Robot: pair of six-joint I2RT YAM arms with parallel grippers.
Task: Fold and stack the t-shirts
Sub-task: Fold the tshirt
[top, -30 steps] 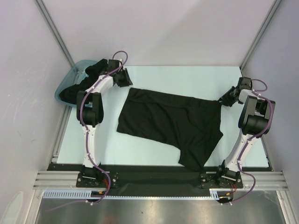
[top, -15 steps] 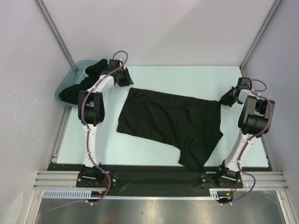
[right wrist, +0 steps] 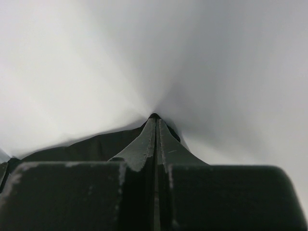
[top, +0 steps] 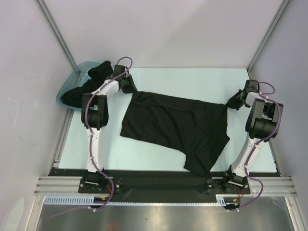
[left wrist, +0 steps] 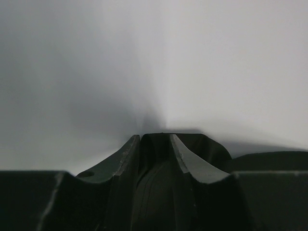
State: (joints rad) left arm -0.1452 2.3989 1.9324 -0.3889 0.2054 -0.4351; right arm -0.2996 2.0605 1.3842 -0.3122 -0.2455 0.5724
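Observation:
One black t-shirt [top: 175, 125] lies spread across the pale table [top: 192, 79]. My left gripper [top: 131, 87] is at its far left corner. In the left wrist view black cloth [left wrist: 154, 166] fills the narrow gap between its fingers [left wrist: 126, 153], which is still part open. My right gripper [top: 232, 103] pinches the shirt's far right corner, which is drawn out to a point. In the right wrist view that gripper [right wrist: 155, 118] has its fingers pressed together, and the t-shirt [right wrist: 91, 147] trails off to the left. More black t-shirts [top: 98, 71] lie bunched in the tub.
A teal plastic tub [top: 67, 87] sits off the table's far left corner, behind my left arm. Pale walls and metal frame posts [top: 57, 33] close in the table on three sides. A black rail [top: 159, 180] runs along the near edge between the arm bases.
My left gripper has come down a little, onto the shirt's far left corner. The shirt and the right arm look unchanged.

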